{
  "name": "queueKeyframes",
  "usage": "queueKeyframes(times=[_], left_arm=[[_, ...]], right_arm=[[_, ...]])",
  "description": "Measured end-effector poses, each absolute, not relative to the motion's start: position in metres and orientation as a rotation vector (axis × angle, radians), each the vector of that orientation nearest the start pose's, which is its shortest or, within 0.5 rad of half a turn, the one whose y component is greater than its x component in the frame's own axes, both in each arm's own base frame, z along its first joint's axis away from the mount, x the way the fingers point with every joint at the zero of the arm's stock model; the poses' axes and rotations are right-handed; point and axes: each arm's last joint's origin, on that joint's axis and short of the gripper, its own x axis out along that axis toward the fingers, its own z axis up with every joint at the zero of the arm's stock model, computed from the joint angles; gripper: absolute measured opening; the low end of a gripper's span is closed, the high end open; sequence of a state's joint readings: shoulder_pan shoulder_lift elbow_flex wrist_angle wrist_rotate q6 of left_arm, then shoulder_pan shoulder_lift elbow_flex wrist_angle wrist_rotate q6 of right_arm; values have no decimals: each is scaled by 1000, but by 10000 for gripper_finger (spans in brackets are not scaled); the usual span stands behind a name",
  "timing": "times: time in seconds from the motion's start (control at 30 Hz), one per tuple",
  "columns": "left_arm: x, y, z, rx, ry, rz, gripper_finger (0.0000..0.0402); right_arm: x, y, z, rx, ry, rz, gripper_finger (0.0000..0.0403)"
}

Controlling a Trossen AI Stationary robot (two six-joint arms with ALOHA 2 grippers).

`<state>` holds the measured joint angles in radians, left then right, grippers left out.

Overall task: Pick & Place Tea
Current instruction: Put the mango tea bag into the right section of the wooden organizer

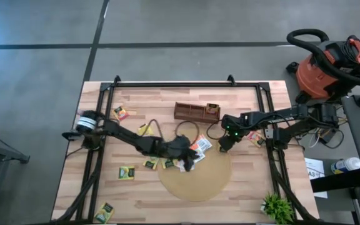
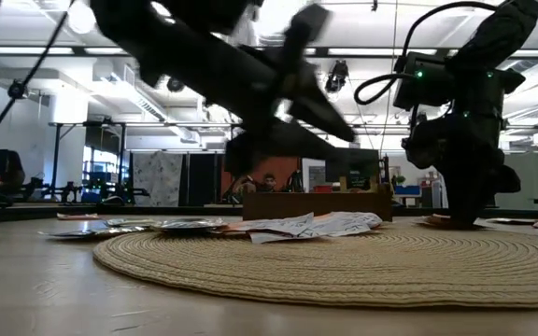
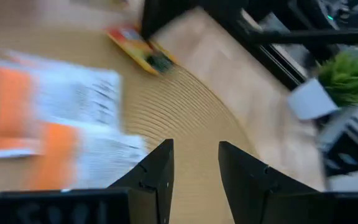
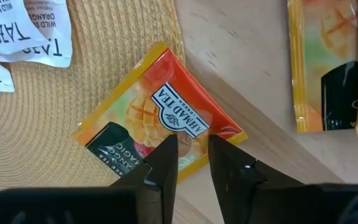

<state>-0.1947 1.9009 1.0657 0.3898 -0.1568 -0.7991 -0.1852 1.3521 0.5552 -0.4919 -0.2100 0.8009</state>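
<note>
Right pincer, fingers narrowly apart, straddles the orange sachet lying across the mat edge at 2 o'clock, seemingly to pinch it; left pincer apart, empty, above white sachets.

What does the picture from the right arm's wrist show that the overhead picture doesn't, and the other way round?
Only the wrist picture shows the print on the yellow-orange square paper tea sachet lying across the mat's edge, with the right end effector over its corner. Only the overhead picture shows the long brown wooden compartment box, the left end effector and the orange vacuum cleaner. Both show the round tan woven mat and white sachets.
</note>
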Motion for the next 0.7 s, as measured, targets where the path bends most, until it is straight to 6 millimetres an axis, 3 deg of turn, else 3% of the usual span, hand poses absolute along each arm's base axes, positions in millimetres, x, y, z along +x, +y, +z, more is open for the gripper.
queueKeyframes(times=[0.17,0.4,0.7], left_arm=[[439,-74,157,-886,483,75,121],[482,-69,147,-1038,427,183,121],[487,-43,136,-1176,388,361,121]], right_arm=[[201,-32,135,938,1222,-492,85],[201,-32,135,909,1226,-470,87],[204,-32,136,900,1196,-452,89]])
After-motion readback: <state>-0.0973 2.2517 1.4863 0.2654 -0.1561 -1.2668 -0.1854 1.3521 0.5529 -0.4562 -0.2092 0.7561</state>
